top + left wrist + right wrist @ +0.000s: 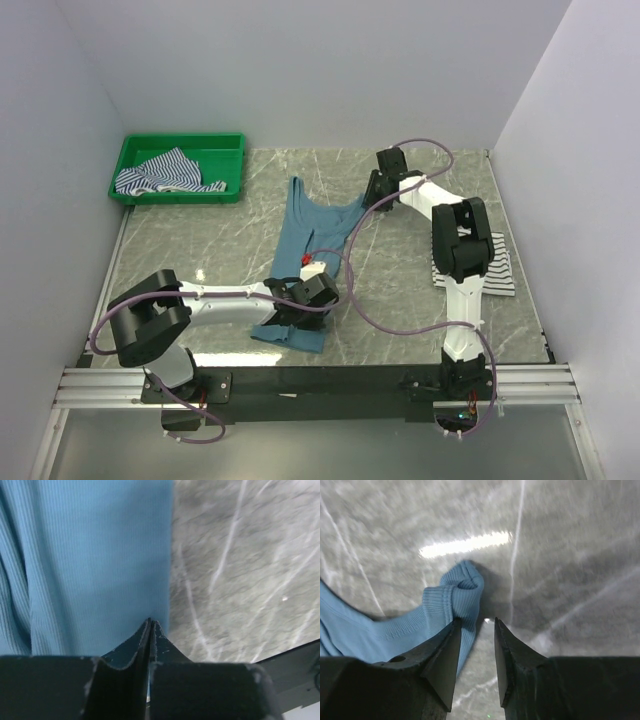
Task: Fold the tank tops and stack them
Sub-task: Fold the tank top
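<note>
The plain teal-blue tank top lies spread flat mid-table, straps toward the back. My left gripper sits at its near hem. In the left wrist view that gripper is shut at the cloth's right edge, a sliver of blue pinched between the fingers. My right gripper hovers at the right strap. Seen from the right wrist it stands open, the bunched strap end just ahead of its left finger and bare table in the gap. A blue-and-white striped tank top lies crumpled in the tray. A white, black-striped one lies partly under the right arm.
The green plastic tray stands at the back left corner. White walls close in the table on the left, back and right. A purple cable loops over the table between the two arms.
</note>
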`<state>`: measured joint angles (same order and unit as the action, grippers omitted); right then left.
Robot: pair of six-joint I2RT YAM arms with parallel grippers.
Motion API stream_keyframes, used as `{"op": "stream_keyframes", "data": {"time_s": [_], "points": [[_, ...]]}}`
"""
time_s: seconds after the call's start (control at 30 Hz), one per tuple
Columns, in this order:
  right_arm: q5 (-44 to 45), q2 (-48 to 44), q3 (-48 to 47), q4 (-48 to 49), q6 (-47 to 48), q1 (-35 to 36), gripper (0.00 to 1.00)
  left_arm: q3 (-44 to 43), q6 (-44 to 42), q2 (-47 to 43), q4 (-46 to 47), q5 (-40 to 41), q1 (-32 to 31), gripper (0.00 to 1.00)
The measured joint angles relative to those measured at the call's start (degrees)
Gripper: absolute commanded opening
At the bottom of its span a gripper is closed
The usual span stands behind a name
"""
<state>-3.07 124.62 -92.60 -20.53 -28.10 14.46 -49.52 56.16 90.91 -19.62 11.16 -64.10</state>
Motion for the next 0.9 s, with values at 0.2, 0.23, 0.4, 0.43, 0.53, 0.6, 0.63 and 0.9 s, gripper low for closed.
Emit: {"op": "stream_keyframes", "data": {"time_s": [0.2, 0.23, 0.4, 0.43, 0.53, 0.6, 0.63, 0.9], "points": [[-0.02, 0.70, -2.03, 1.57, -0.20, -0.02, 0.41, 1.53, 0.02, -0.02, 0.39, -1.03, 0.02, 0.07], [-0.04, 0.87, -2.29, 1.90, -0.20, -0.02, 0.41, 1.60, 0.00, -0.02, 0.48, -1.11, 0.02, 0.07], [-1.11, 3.34, -5.35, 2.19, -0.20, -0.02, 0.41, 1.73, -0.48, -0.02, 0.81, -1.55, 0.15, 0.07], [-1.33, 3.85, -5.77, 2.23, -0.20, -0.02, 0.40, 1.73, -0.68, -0.04, 0.90, -1.73, 0.15, 0.07], [-2.01, 4.90, -6.67, 2.12, -0.20, -0.02, 0.40, 1.84, -1.14, -0.02, 1.25, -2.36, 0.17, 0.07], [-2.40, 5.88, -7.58, 2.12, -0.20, -0.02, 0.41, 1.92, -1.36, -0.04, 1.46, -2.67, 0.17, 0.07], [-2.69, 6.14, -7.69, 2.45, -0.37, -0.02, 0.41, 1.95, -1.46, -0.02, 1.57, -2.82, 0.17, 0.08], [-4.20, 6.16, -7.58, 3.15, -0.96, -0.02, 0.27, 2.69, -1.55, -0.07, 3.30, -4.98, 0.26, 0.08]]}}
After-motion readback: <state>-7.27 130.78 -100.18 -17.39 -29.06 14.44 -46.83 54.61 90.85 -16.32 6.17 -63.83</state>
